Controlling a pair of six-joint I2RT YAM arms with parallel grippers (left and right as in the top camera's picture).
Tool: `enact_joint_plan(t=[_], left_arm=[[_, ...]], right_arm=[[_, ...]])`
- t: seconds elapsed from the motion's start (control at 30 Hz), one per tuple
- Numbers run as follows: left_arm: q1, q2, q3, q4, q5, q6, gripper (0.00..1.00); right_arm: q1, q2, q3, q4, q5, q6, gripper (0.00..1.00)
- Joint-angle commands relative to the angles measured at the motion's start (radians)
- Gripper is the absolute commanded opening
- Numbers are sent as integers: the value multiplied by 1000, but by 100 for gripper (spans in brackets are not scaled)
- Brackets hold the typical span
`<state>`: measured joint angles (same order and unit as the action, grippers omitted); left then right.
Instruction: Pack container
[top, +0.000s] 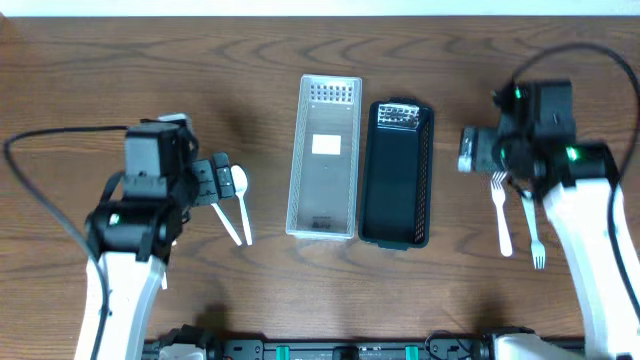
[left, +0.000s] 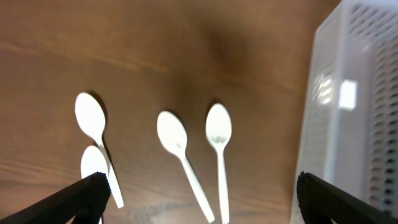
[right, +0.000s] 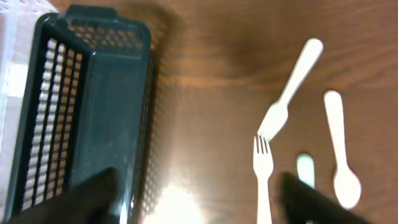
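From overhead, finds the white basket (top: 325, 158) and the black basket (top: 397, 172) lying lengthwise and flush side by side at the middle of the wooden surface (top: 90, 70), white toward the left edge, black toward the right edge. Puts the left pincer (top: 214, 182) between the left edge and the white basket, over a few white spoons (top: 241, 203), part of that cluster hidden under the arm. Puts the right pincer (top: 472, 150) just beside the black basket on its right-edge side, with pale utensils (top: 502, 212) lying closer to the near edge. Leaves both jaw gaps hard to read from up there. Settles that from the wrists: shows the left fingers (left: 81, 199) spread wide and gripping nothing, counts four spoons between them, bowls toward the far edge, the two nearest the left edge overlapping, and catches the white basket's perforated wall toward the right edge. Shows the right fingers (right: 329, 199), blurred, likewise spread wide and empty above bare wood, keeps the black basket toward the left edge, and resolves the utensils into two forks (right: 289, 93) meeting tine to tine, a partly hidden pale green utensil and a spoon (right: 341, 149), bowl toward the near edge.
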<state>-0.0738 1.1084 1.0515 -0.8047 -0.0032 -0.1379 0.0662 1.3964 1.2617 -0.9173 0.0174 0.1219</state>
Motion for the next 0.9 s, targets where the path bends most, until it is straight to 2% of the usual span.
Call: enact_joint_plan(t=[0.0,0.03,0.23,0.5,0.7,0.87], left_arm=[[-2,54,18,-6,-3,10,98],[-2,69,18,-6,-4,10,98],[-2,133,18,-6,-3,10,98],[-2,160,18,-6,-4,10,98],[-2,160,18,-6,-4,10,98],[-2,160,18,-6,-4,10,98]], right_arm=[[-7,94,36,23,-6,-26,51],[-7,125,36,37,-6,-25,43],[-7,294,36,64,-24,-14,42],[-6,472,36,114,-181,-14,48],[-6,483,36,199,-319,-14,55],[-6,483,36,219,-331,-11,57]])
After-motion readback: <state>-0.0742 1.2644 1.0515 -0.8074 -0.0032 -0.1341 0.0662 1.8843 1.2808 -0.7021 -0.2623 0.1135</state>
